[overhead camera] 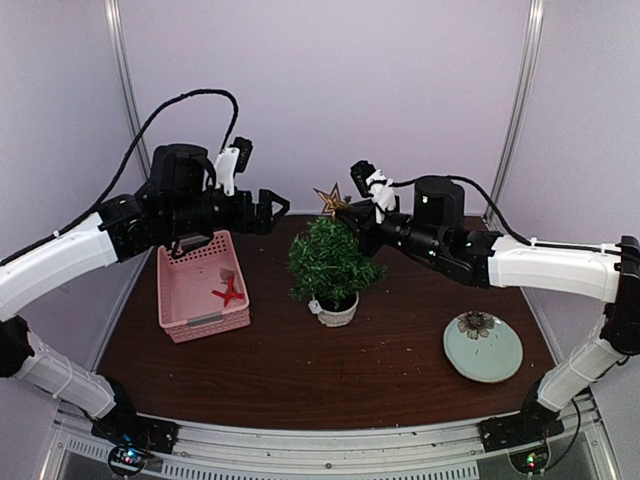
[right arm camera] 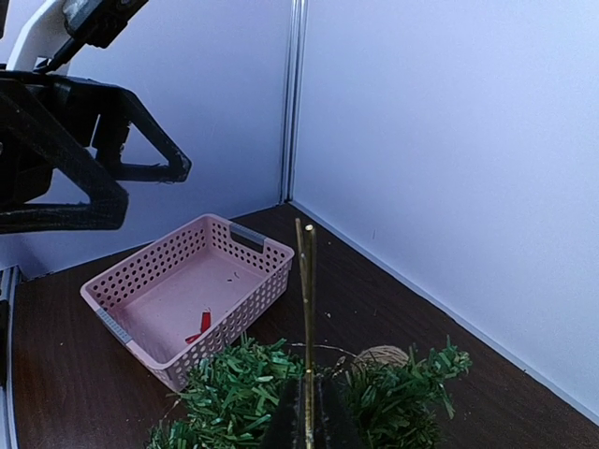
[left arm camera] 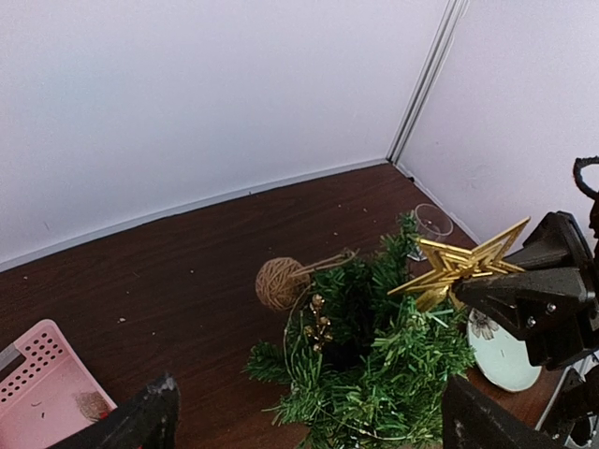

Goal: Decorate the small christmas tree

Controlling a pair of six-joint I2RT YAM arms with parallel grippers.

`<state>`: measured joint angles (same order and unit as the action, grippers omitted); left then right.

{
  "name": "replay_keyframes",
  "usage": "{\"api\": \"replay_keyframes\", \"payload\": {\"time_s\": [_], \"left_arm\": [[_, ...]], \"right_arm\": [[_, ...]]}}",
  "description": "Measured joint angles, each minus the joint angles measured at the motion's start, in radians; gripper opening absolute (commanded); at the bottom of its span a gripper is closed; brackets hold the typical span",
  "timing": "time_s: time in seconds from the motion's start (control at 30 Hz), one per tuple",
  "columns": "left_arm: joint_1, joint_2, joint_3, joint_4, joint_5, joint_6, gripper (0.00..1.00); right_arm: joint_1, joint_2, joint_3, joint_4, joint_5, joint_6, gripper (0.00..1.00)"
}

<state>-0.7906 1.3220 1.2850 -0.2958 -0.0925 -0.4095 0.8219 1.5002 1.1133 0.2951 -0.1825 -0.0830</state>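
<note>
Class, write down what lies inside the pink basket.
A small red ornament lies on the floor of the pink basket; little else shows there. From above, the left arm covers its far rim, hiding that strip.

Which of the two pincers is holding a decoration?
The right pincer, shut on the gold star above the small christmas tree; the left pincer is open and empty.

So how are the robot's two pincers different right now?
The left pincer is wide open and empty; the right pincer is shut on a gold star. The left pincer hangs near the pink basket; the right pincer is at the top of the little tree. Both are black and raised.
</note>
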Motion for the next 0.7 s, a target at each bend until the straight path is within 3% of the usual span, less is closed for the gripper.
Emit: {"api": "replay_keyframes", "payload": {"time_s": [0.37, 0.57, 0.7], "left_arm": [[0.002, 0.008, 0.0, -0.018, -0.003, 0.0, 0.98], [0.019, 0.01, 0.0, -0.036, -0.016, -0.001, 0.98], [0.066, 0.007, 0.0, -0.093, -0.013, -0.022, 0.98]], "right_arm": [[0.0, 0.011, -0.007, -0.038, -0.005, -0.002, 0.27], [-0.002, 0.011, 0.017, -0.062, -0.005, 0.002, 0.54], [-0.002, -0.001, 0.026, -0.077, -0.006, 0.003, 0.64]]}}
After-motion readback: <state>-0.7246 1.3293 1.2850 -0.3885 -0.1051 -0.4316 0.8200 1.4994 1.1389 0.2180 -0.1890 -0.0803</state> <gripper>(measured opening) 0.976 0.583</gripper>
